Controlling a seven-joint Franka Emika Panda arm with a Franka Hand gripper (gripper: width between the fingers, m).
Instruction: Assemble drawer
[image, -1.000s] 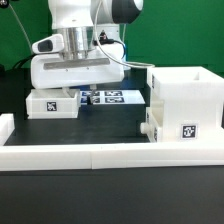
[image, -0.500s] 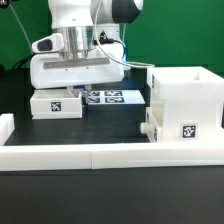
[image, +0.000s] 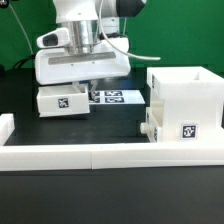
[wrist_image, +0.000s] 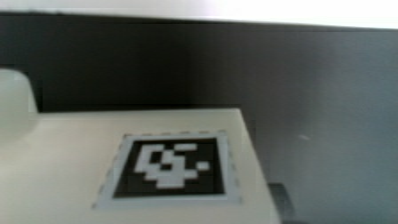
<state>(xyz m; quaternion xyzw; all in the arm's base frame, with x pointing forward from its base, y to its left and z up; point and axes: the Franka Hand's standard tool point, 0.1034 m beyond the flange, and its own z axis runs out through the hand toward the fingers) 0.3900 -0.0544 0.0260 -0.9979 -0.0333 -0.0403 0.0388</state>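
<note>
White drawer housing (image: 186, 103) stands open-topped, small box (image: 64, 101) well apart.

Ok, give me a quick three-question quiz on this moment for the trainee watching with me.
1. True or false: in the exterior view, the marker board lies between the small box on that view's left and the tall housing.
2. Where does the second small box sit? A) low against the housing, B) on the marker board, C) on the border blocks.
3. Fill in: the wrist view shows a white side face close up, carrying a black-and-white square ___.

Key: 1 true; 2 A; 3 tag.
</note>
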